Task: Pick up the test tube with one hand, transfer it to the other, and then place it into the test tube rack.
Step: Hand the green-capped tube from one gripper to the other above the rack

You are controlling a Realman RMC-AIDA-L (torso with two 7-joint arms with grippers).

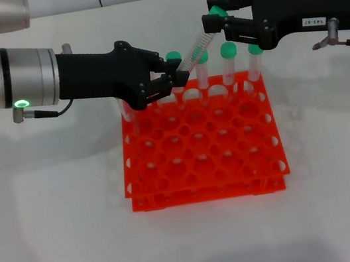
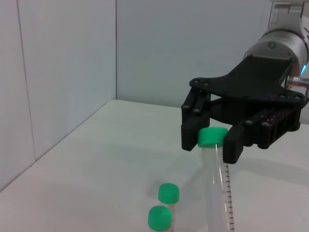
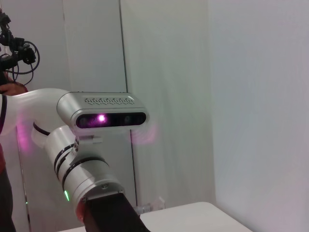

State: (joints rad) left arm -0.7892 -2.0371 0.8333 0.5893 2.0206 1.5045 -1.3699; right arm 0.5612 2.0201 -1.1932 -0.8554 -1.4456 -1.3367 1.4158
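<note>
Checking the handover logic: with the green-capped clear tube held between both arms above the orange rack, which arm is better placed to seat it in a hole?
Right. The right tool sits at the green-capped clear plastic tube's cap end; the left tool grips its lower end above the orange-red plastic rack.

I see the test tube rack [image 1: 200, 143] on the desk [image 1: 59, 244], centred before me, with spare tubes [image 1: 228, 65] along its back row. Above that row the test tube [image 1: 194, 52] slants between the left pincer [image 1: 176, 79], at its lower end, and the right pincer [image 1: 222, 17], at its cap.
</note>
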